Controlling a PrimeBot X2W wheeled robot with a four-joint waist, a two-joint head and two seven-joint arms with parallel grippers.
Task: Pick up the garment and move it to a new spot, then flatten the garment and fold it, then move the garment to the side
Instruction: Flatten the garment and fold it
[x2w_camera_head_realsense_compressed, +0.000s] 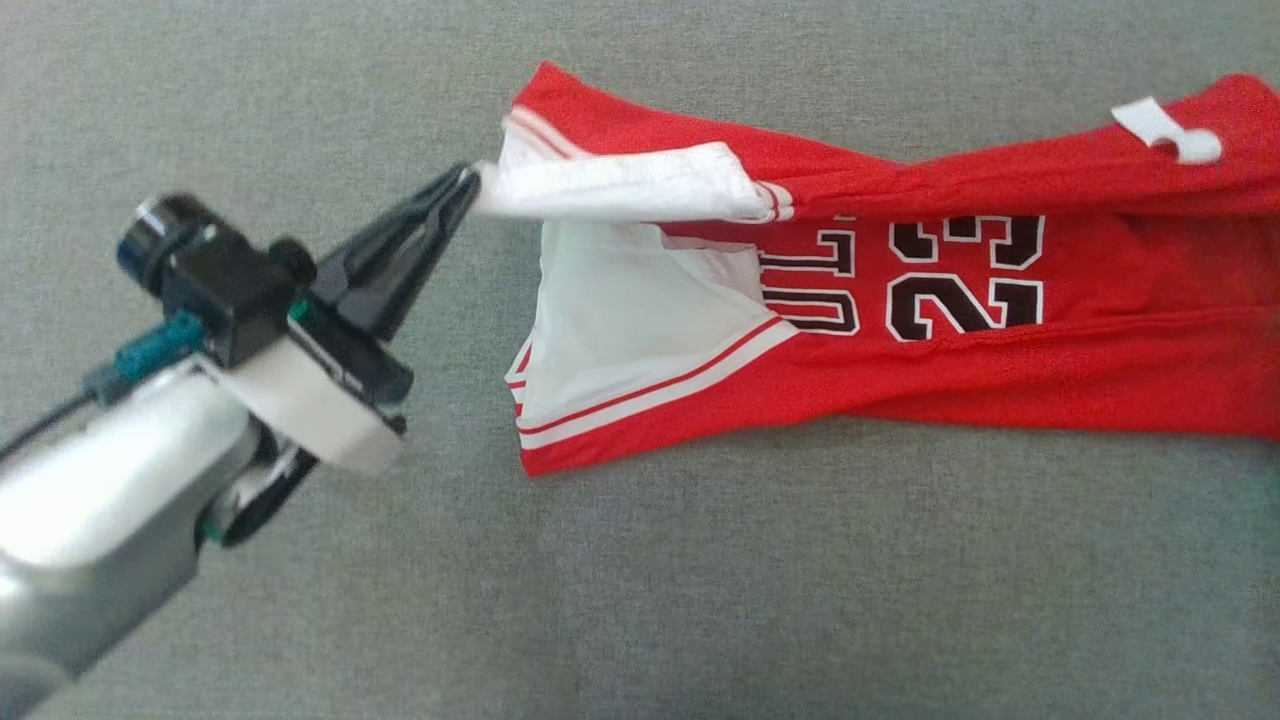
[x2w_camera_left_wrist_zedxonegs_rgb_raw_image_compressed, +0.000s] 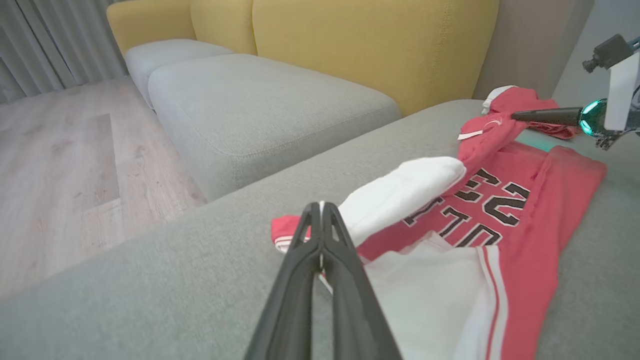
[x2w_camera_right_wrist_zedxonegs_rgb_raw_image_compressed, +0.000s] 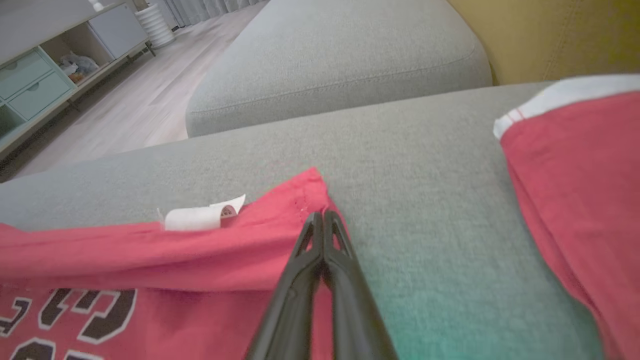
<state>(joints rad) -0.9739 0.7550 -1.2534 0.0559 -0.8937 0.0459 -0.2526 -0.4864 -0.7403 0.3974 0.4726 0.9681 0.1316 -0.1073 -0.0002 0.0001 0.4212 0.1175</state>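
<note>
One grey sofa seat carries everything. Yellow back cushions stand behind it, and two more grey seats lie in front of them. Pale wood floor, grey curtains far off, and a cabinet with greenish drawers against the wall.

One red jersey lies spread lengthwise across the seat, white lining turned out at the left end. Its right end is cut off by the head view's edge. Number 23 reads clearly; the letters beside it are partly covered by the white flap, so the word is unreadable. One small white tag sits on the far right edge. Stuff in the cabinet's open shelf is too blurred to name.

Two grippers. The left gripper has its fingers pressed together on the white trim at the jersey's left end, lifting that band off the seat. The right gripper has its fingers closed on the red hem near the tag. From the left wrist view that cloth rises to its tip; its body is cut off at that frame's right edge.
</note>
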